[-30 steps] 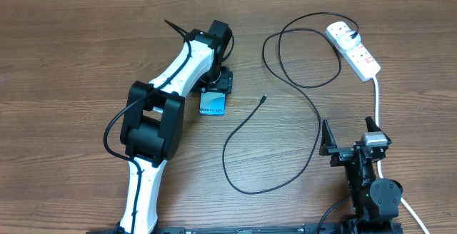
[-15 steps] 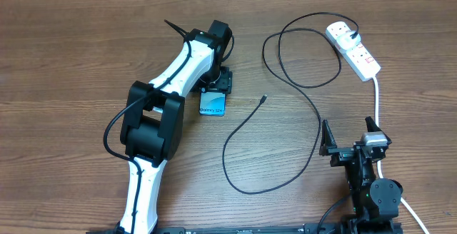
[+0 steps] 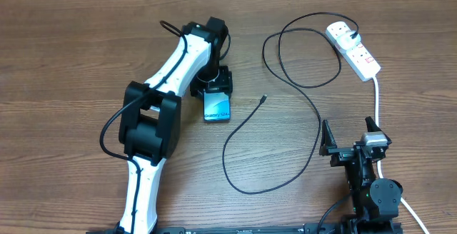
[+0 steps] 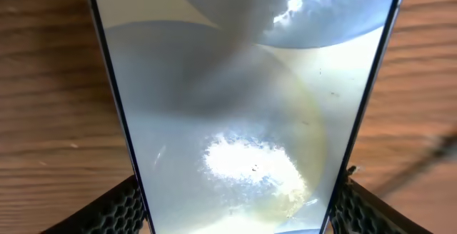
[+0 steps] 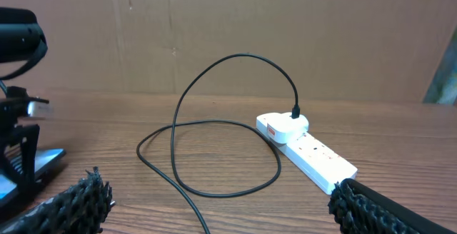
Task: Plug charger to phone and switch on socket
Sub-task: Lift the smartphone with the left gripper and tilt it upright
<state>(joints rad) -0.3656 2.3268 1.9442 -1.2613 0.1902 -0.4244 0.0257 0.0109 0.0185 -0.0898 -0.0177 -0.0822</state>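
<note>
Left gripper (image 3: 215,91): pinched the phone (image 3: 218,108) by its long edges, near table centre.
Charger (image 3: 285,130): plug tip (image 3: 265,98) lay loose at 3 o'clock of the phone, apart from it.
Right gripper (image 3: 348,143): spread, empty, at 5 o'clock.
Socket (image 3: 355,49): at 1 o'clock.
Step, as judged: phone being lifted. The next move calls for raising and turning the phone.

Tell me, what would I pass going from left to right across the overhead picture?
left arm → phone → charger tip → socket
</note>
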